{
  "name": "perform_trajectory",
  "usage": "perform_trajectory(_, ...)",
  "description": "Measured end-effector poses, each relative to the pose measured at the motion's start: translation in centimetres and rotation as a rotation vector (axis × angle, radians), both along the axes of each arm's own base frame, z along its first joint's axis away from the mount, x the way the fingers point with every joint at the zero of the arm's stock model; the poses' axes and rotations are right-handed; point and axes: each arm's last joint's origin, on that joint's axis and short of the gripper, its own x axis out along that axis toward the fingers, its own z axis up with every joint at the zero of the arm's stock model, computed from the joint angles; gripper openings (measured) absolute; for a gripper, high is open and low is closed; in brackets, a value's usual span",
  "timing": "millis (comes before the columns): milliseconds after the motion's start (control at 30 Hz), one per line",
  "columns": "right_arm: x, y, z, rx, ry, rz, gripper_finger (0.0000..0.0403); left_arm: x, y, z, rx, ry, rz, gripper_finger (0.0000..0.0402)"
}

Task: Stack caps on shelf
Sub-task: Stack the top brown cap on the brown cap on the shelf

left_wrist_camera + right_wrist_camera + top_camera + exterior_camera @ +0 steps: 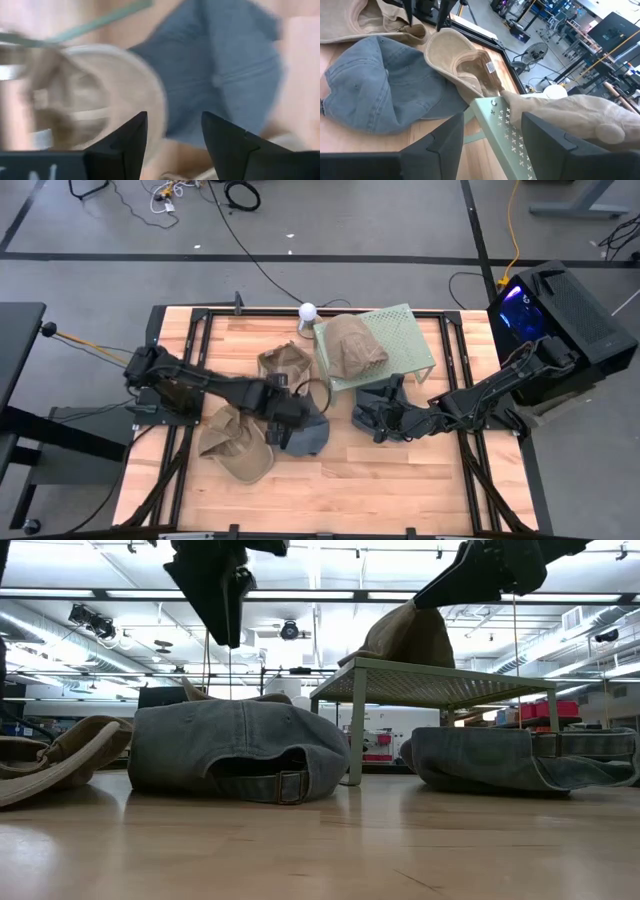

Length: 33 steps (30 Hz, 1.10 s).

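Left gripper (288,412) hangs released above the blue-grey cap (312,432) mid-bench, poised to grab; right gripper (383,420) released, beside the shelf (410,330)

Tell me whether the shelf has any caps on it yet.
Yes, one. A tan cap sits on the green shelf; the low view shows it resting on top.

Tan cap (408,637) tops the shelf (440,683) — two blue caps (235,748) below.

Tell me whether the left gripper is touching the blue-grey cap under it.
Apart. In the low view the left gripper hangs well above the blue-grey cap, with background visible between them. Its fingers stand open in the left wrist view, holding nothing.
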Motion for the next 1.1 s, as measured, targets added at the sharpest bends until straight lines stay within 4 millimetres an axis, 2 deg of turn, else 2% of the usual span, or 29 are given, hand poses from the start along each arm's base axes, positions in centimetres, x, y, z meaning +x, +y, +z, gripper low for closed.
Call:
perform_trajectory(100,0.0,0.0,0.0,-0.005,0.004,0.001,0.0201,-1.1,-2.1,0.4,0.176,-0.052,-0.018,0.0185)
perform_trajectory(233,0.0,0.0,0.0,-0.005,0.004,0.0,0.0201,-2.6,-4.4,0.8,0.304,-0.089,-0.057,0.0169)
perform_trajectory(300,0.0,0.0,0.0,-0.005,0.003,0.0,0.0201,-3.1,-5.1,0.3,0.329,-0.079,-0.081,0.0162)
perform_trajectory(400,0.0,0.0,0.0,-0.003,0.0,0.0,0.0201,-3.9,-5.5,-1.8,0.358,-0.025,-0.116,0.0155)
perform_trajectory(533,0.0,0.0,0.1,0.003,-0.011,-0.001,0.0201,-5.1,-5.3,-4.9,0.421,0.032,-0.136,0.0148)
perform_trajectory(600,0.1,0.0,0.2,0.009,-0.021,-0.001,0.0201,-5.6,-5.0,-5.8,0.495,0.019,-0.123,0.0145)
perform_trajectory(700,0.1,0.0,0.2,0.01,-0.023,-0.002,0.0201,-6.1,-4.5,-6.3,0.572,-0.009,-0.112,0.0142)
perform_trajectory(800,0.1,0.0,0.2,0.011,-0.025,-0.002,0.0201,-6.6,-4.2,-6.6,0.564,0.015,-0.14,0.0142)
perform_trajectory(933,0.1,0.0,0.3,0.014,-0.031,-0.002,0.0201,-6.6,-3.6,-7.9,0.527,0.097,-0.203,0.0142)
perform_trajectory(1100,0.2,0.0,0.3,0.017,-0.037,-0.002,0.0201,-5.8,-2.7,-8.7,0.58,0.075,-0.234,0.0142)
